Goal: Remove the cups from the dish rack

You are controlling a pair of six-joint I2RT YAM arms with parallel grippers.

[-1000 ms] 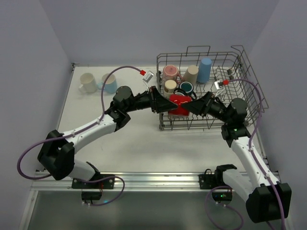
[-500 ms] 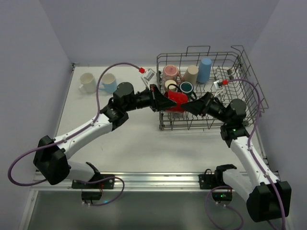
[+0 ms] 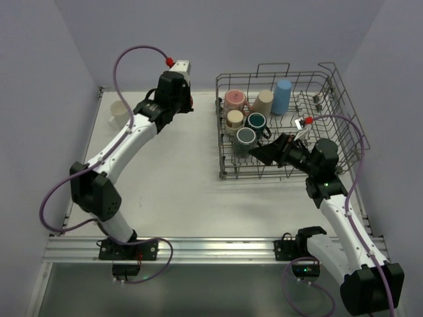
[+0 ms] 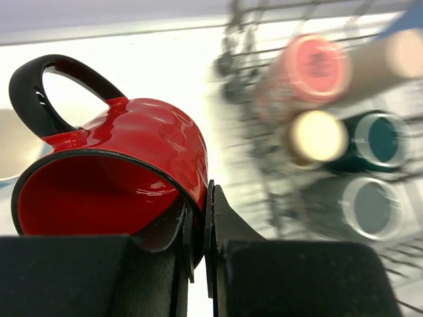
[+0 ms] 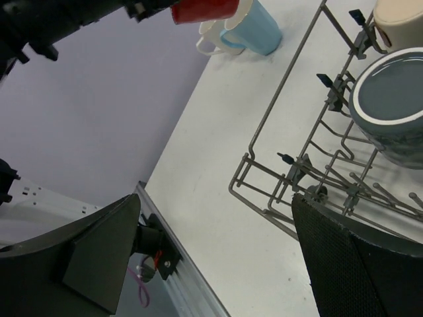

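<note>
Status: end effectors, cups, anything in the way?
Left end effector shut on red mug, aloft. Right end effector open over dish rack corner. Six cups racked. White mug, blue mug close by.

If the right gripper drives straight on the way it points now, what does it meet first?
Probably the near corner wires of the dish rack, low between the open fingers; miss those and it reaches bare table. The dark teal cup sits off to one side. Depth unclear.

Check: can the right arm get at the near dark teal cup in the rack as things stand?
Probably yes. The right tool is open beside the near dark teal cup, above the dish rack's tines, with no other cup or arm between them.
</note>
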